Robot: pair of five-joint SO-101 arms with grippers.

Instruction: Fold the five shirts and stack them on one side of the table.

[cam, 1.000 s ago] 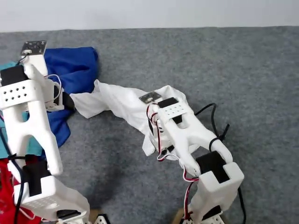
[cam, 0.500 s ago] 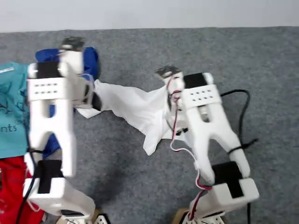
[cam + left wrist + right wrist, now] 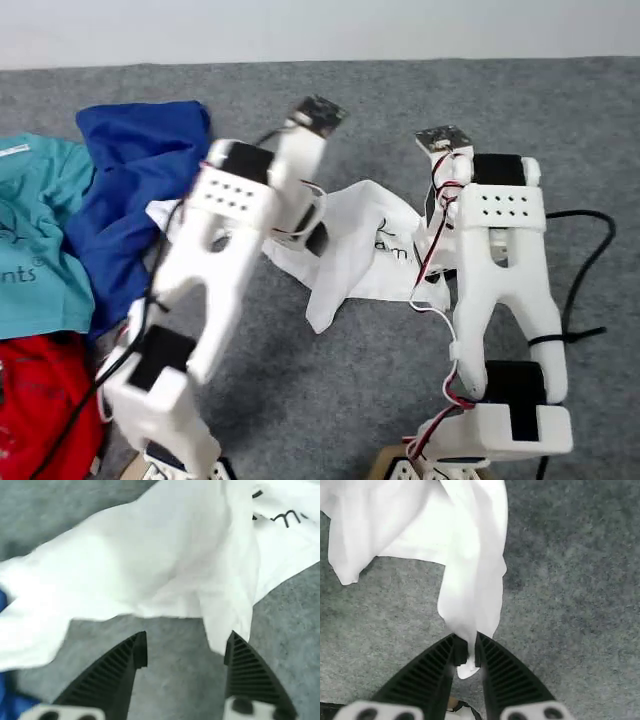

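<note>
Since 1.0 s ago: note left arm (image 3: 225, 250) swung off the blue shirt (image 3: 130, 190) at the table's left side and in toward the middle, now above the white shirt (image 3: 350, 255). Note right arm (image 3: 500, 260) shifted the same way, from the middle of the white shirt out to its right-hand edge. White shirt dragged along: more spread out, printed panel now turned up beside the right arm. Blue shirt uncovered.

Find left gripper (image 3: 186, 642) released: jaws spread wide, nothing between them, poised just above the white shirt. Hanging fold of cloth just beside one finger; grey table seen through the gap. Contact with the cloth: cannot tell.

Find right gripper (image 3: 467, 647) clenched on a narrow fold of the white shirt. Cloth pinched between the fingertips, small tag of fabric poking out past them, rest of the fold running off toward the shirt's body.

White shirt: crumpled, unfolded, on the grey table (image 3: 560, 130) between the two arms, roughly mid-table, one end under the left arm and near the blue shirt.

Other shirts, all at the left side:
- blue shirt heaped, touching the teal shirt (image 3: 35, 240)
- teal shirt spread flat at the left edge
- red shirt (image 3: 40, 400) nearer the arm bases, just beside the teal one

All unfolded. Count four shirts in the high view.
</note>
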